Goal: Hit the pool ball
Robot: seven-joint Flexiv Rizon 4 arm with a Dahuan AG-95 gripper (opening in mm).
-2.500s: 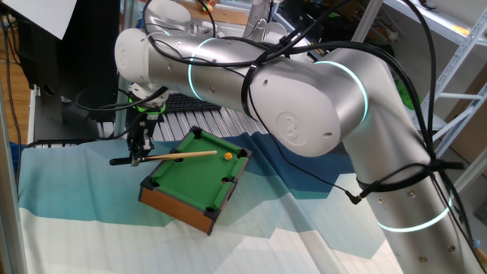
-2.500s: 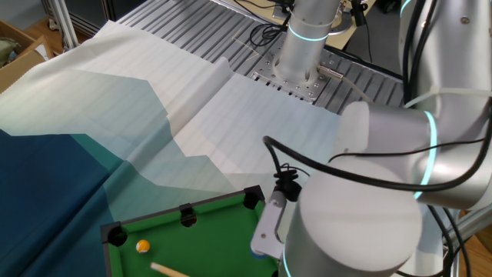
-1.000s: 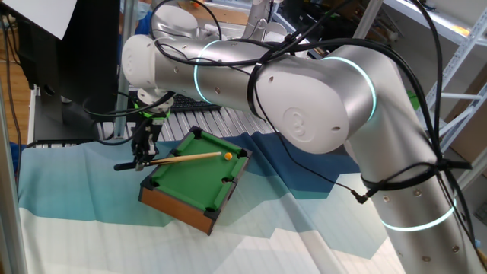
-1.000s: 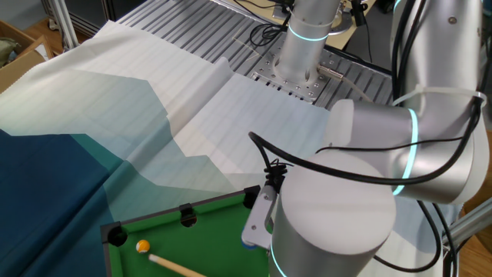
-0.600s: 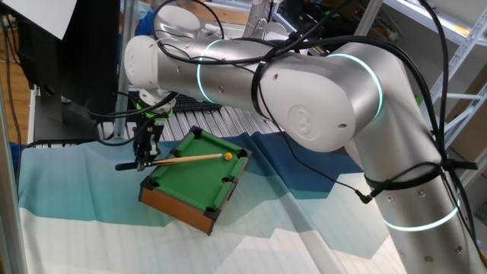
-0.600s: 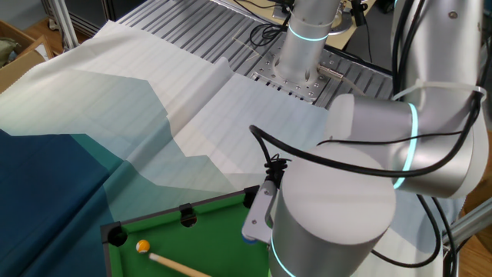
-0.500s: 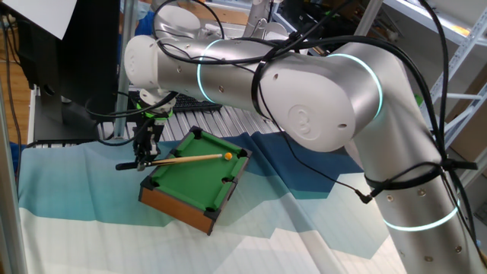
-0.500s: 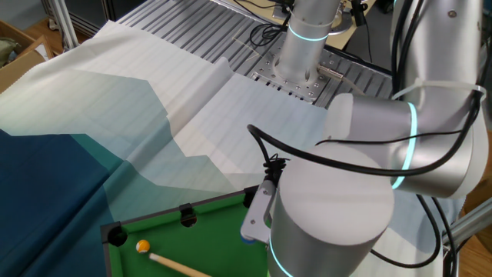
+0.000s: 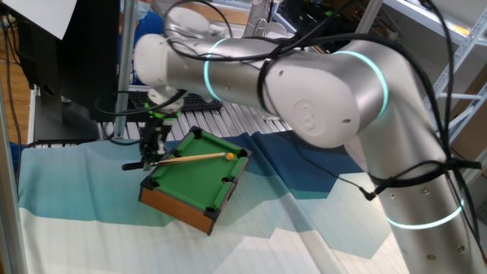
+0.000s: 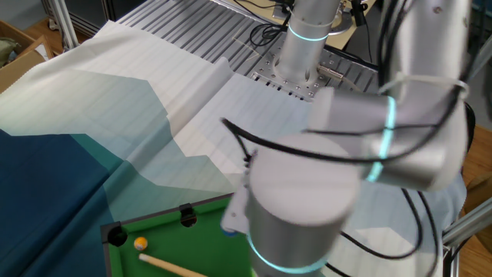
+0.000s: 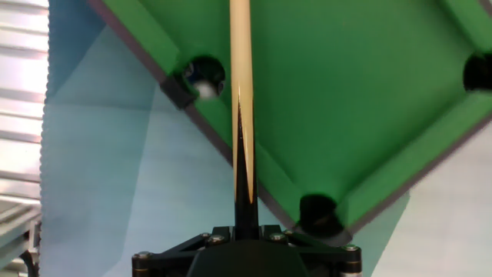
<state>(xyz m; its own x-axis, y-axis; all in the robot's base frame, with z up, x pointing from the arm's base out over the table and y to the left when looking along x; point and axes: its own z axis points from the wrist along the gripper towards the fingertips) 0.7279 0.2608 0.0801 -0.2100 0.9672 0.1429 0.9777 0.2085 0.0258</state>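
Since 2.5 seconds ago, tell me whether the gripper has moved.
Yes. The gripper holding the cue stick moved right, toward the pool table; the cue tip now sits at the pool ball.

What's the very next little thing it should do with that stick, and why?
Probably a short push of the cue straight along its length. The gripper holds the butt end, and the tip already sits right at the pool ball on the green pool table, near the corner pocket.

pool ball (image 10: 140, 244) on green table (image 10: 196, 240) — cue (image 10: 165, 267) (tip close)
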